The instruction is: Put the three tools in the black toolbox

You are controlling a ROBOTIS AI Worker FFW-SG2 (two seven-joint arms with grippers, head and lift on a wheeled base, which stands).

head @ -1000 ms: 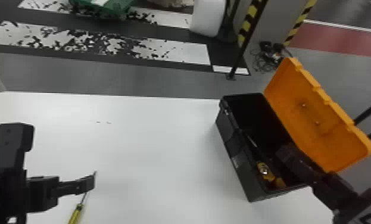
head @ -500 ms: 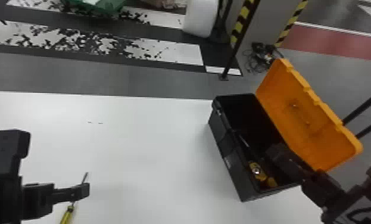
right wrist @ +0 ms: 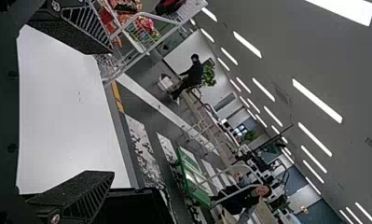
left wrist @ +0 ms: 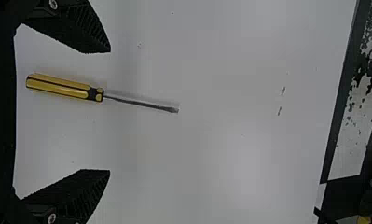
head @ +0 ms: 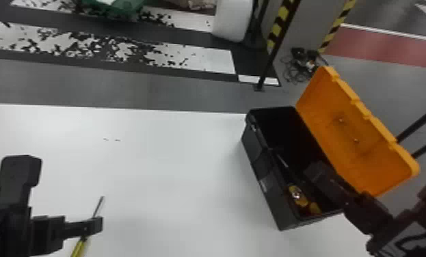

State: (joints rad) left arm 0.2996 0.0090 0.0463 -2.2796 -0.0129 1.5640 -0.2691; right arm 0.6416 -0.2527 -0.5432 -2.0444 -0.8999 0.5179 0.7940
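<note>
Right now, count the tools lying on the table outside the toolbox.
1: the flat-blade screwdriver, lying on the white table below the open left claw. The arms cover parts of the table, so another may be hidden.

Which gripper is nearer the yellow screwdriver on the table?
Left. The left gripper is open above the screwdriver; the right gripper is away at the toolbox.

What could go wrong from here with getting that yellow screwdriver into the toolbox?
The screwdriver lies off-centre before the open left gripper, nearer one finger, so closing might nudge or twist it. The right gripper is over the open toolbox, so it could obstruct the drop.
</note>
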